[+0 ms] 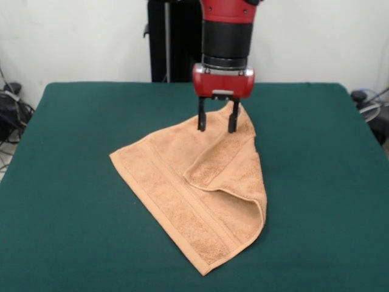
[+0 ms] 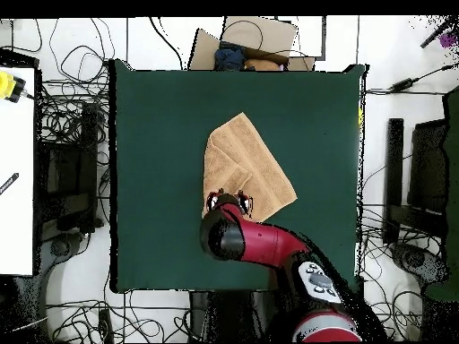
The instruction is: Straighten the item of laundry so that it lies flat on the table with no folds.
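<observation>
Hanging over the towel's [image 1: 200,194] far corner, the gripper [image 1: 217,125] has its fingers spread, both over the cloth, and I cannot tell if they touch it. The towel lies near the middle of the tabletop [image 1: 73,182], with one flap folded over on itself. If the fingers close on both layers, the fold could drag along instead of opening. Both views show the fingers and the fold; from overhead the arm [image 2: 260,242] hides that corner.
</observation>
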Robot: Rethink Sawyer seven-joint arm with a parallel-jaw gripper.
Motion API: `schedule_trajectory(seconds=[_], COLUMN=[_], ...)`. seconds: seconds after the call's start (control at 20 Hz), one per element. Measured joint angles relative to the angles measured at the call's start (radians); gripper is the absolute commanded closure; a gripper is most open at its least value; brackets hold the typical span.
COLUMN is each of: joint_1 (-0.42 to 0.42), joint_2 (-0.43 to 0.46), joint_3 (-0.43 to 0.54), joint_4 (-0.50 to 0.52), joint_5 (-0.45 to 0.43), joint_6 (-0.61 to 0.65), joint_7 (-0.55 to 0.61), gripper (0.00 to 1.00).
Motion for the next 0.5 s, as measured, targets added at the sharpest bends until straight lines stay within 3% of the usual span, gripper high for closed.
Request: schedule_trajectory(seconds=[0.5], joint_1=[-0.025], joint_2=[0.025], joint_3=[0.014], joint_4=[0.0], joint_5=[0.0], joint_6=[0.0], joint_7=[0.0], gripper=[0.0])
